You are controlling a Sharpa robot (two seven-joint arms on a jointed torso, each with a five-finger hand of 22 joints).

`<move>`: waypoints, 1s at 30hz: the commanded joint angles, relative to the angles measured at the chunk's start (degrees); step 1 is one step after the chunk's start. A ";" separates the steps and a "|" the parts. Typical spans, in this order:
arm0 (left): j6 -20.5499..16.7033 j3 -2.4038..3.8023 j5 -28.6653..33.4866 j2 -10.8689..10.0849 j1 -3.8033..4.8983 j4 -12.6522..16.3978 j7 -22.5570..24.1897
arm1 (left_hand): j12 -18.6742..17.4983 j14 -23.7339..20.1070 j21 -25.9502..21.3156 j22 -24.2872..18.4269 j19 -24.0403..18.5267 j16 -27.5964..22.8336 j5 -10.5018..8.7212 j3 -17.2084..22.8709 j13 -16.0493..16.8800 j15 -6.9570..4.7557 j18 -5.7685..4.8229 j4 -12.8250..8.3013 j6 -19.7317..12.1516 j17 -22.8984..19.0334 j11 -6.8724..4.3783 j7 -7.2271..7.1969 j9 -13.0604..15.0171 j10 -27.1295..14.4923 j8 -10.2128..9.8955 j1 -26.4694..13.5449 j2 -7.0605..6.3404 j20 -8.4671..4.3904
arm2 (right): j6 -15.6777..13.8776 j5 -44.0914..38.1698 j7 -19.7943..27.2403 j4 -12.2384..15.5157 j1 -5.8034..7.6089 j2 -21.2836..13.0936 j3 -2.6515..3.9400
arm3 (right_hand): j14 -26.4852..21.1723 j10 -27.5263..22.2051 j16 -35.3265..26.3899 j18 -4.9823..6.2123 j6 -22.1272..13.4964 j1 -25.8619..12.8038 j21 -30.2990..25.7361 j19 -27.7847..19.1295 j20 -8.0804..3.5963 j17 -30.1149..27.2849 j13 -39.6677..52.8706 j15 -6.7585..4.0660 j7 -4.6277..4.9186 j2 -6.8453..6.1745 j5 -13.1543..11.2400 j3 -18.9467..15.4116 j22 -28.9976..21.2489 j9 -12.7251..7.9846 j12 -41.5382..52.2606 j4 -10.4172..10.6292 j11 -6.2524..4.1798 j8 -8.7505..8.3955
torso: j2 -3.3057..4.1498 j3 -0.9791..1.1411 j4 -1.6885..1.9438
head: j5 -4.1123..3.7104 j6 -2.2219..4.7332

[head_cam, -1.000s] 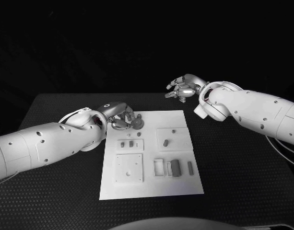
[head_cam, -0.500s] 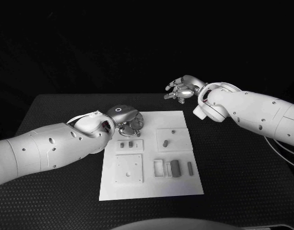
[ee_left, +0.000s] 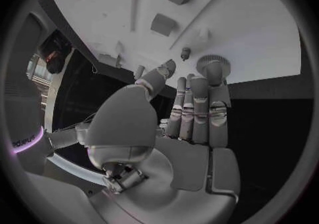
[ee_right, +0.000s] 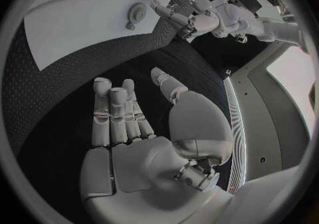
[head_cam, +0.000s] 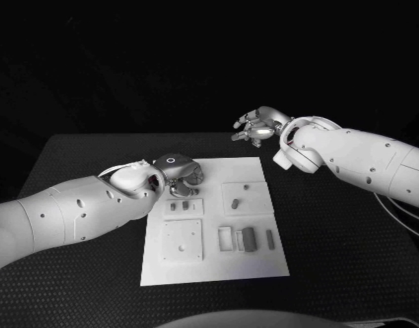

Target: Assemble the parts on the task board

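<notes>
The white task board (head_cam: 219, 263) lies mid-table. A round toothed part (ee_left: 212, 67) lies at its far left corner; it appears as a round disc (ee_right: 137, 12) in the right wrist view. My left hand (head_cam: 178, 175) hangs over that corner, fingers curled, tips at the toothed part, nothing gripped. Small parts sit in the board's recesses: two short pegs (head_cam: 180, 205), one oblong piece (head_cam: 237, 203), and bars (head_cam: 249, 238) in a tray. My right hand (head_cam: 258, 127) floats beyond the board's far right corner, fingers spread (ee_right: 116, 112), holding nothing.
A square plate with small holes (head_cam: 184, 240) sits in the board's near left. Black table (head_cam: 347, 232) stretches on both sides of the board. My left forearm (head_cam: 61, 212) crosses the table's left half.
My left wrist has rolled and the hand has moved slightly toward the board's far left corner. The right hand has hardly shifted.
</notes>
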 commanded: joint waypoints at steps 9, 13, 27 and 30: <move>1.03 0.07 -1.35 1.46 -0.55 -2.34 -0.35 | -1.04 2.24 1.25 2.25 1.57 1.96 0.56 0.22 -1.16 -0.03 4.41 0.47 -0.73 -0.09 0.15 -0.17 -0.88 -1.65 -0.38 0.06 -0.36 0.26 | 0.57 -0.36 0.26 0.54 -0.01 -0.28 0.03 | -0.34 -0.24 0.05 3.28 -0.07 -0.18 -0.34 -0.11 -0.34 -0.10 -0.10 -0.07 2.59 0.42 0.17 -0.09 0.92 -0.09 0.34 -0.42 -0.13 0.23 | 0.25 -0.16 -0.10 | -0.29 -0.11; 1.06 0.07 -1.35 1.66 -0.78 -3.13 -0.21 | -1.02 3.23 1.99 3.30 2.50 3.44 0.56 0.09 -1.56 -0.07 4.85 0.60 -0.97 0.24 0.12 -0.21 -1.18 -1.78 -0.41 0.03 -0.33 0.19 | 0.47 -0.39 0.24 0.68 0.00 -0.41 0.03 | -0.33 -0.24 0.06 3.28 -0.07 -0.18 -0.34 -0.10 -0.34 -0.10 -0.11 -0.07 2.59 0.42 0.17 -0.09 0.93 -0.10 0.35 -0.42 -0.13 0.24 | 0.22 -0.15 -0.03 | -0.32 -0.28; 2.18 0.08 -1.37 2.94 -1.79 -4.74 0.29 | -0.42 4.81 3.65 3.92 4.08 5.68 0.83 0.14 -1.72 -0.44 5.55 0.53 0.48 0.33 -0.26 0.24 -1.44 0.54 0.56 0.31 0.83 -0.09 | 0.46 -0.41 0.20 0.91 0.01 -0.50 0.03 | -0.31 -0.23 0.07 3.28 -0.06 -0.19 -0.33 -0.08 -0.34 -0.12 -0.14 -0.07 2.58 0.42 0.17 -0.10 0.93 -0.11 0.40 -0.43 -0.13 0.26 | 0.14 -0.11 -0.04 | -0.58 -0.65; 1.93 0.08 -1.37 3.04 -1.99 -4.98 0.37 | -0.44 4.85 3.75 3.91 4.10 5.76 0.90 0.24 -1.73 -0.47 5.57 0.47 0.56 0.29 -0.29 0.23 -1.49 0.69 0.61 0.44 1.00 -0.11 | 0.46 -0.42 0.20 0.92 0.01 -0.51 0.03 | -0.31 -0.23 0.08 3.28 -0.06 -0.19 -0.33 -0.07 -0.34 -0.12 -0.15 -0.08 2.58 0.42 0.17 -0.10 0.93 -0.11 0.41 -0.44 -0.14 0.27 | 0.10 -0.08 -0.01 | -0.69 -0.66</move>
